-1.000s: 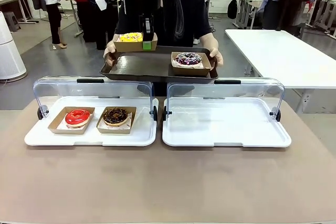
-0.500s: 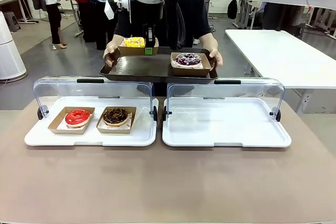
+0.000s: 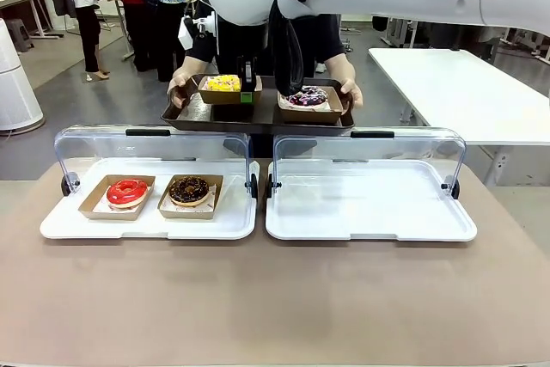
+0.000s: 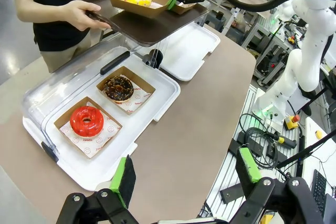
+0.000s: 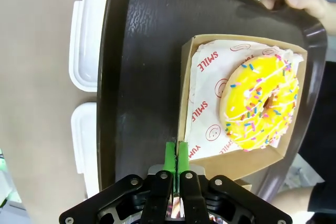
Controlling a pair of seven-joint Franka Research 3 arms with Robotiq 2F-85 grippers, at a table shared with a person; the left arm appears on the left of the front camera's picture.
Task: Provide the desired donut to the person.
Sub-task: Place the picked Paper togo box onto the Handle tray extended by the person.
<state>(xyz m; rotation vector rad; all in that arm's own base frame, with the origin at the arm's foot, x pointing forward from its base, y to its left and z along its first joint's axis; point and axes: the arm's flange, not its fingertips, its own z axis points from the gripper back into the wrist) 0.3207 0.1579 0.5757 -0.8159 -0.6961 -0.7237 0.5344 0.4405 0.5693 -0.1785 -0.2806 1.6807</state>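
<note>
The yellow sprinkled donut (image 5: 261, 103), in its cardboard box (image 5: 185, 93), is being lowered onto the brown tray (image 3: 223, 113) held by the person (image 4: 58, 3). The box edge is pinched by the right gripper (image 5: 174, 157), so release is left. The left gripper (image 4: 185, 174) is held wide apart, empty.

Red-glazed donut (image 3: 127, 191) and chocolate donut (image 3: 189, 189) in left display case (image 3: 69, 228).

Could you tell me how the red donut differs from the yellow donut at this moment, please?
The red donut has plain glossy icing; the yellow donut carries coloured sprinkles. The red donut's box sits in the white case on the table; the yellow donut's box is being lowered onto the dark tray the person holds. The right gripper is shut on the yellow donut's box edge; nothing touches the red one. Both lie on paper in brown boxes.
</note>
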